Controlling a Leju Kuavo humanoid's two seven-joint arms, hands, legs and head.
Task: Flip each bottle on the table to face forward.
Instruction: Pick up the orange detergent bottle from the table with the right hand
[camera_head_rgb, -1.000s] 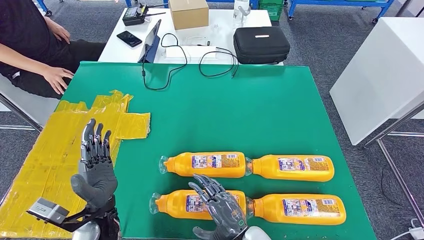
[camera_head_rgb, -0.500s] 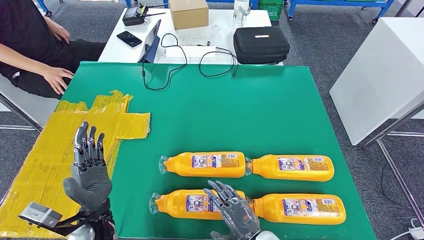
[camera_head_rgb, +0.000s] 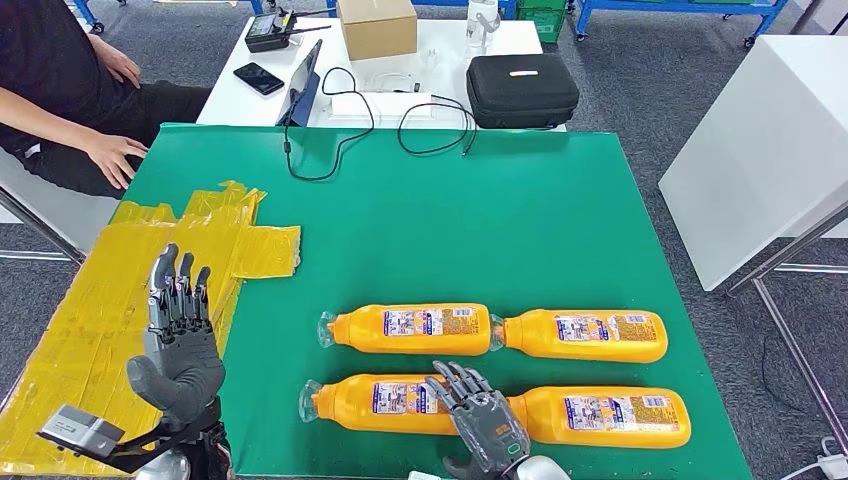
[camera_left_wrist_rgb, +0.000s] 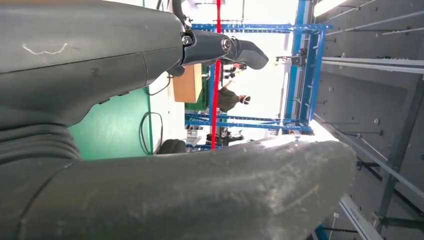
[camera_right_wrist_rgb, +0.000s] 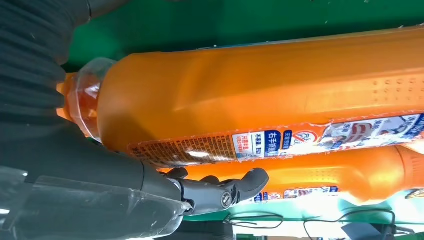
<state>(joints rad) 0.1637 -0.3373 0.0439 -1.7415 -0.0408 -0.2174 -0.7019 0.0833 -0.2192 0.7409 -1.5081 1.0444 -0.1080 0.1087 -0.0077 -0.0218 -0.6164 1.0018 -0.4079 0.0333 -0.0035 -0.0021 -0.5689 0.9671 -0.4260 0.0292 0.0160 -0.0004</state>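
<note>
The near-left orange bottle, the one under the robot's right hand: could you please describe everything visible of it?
The near-left orange bottle lies on its side on the green table, its clear cap end pointing to the robot's left. It looks like plastic, with a blue-and-white printed label facing up. Its base meets the neck of the near-right bottle. The right hand spreads over that end; contact cannot be confirmed.

On my feed, the robot's left hand (camera_head_rgb: 180, 350) has a matte grey palm and thick grey thumb, with darker segmented fingers showing small metal fittings, and a small silver-grey box (camera_head_rgb: 72, 428) is fixed at its wrist. The right hand (camera_head_rgb: 485, 425) is built alike in grey. Up close I see a grey ribbed cover (camera_right_wrist_rgb: 30, 65), a silver screw (camera_right_wrist_rgb: 226, 197) at a dark finger, and a pale scratch (camera_left_wrist_rgb: 44, 49) on the left cover.
</note>
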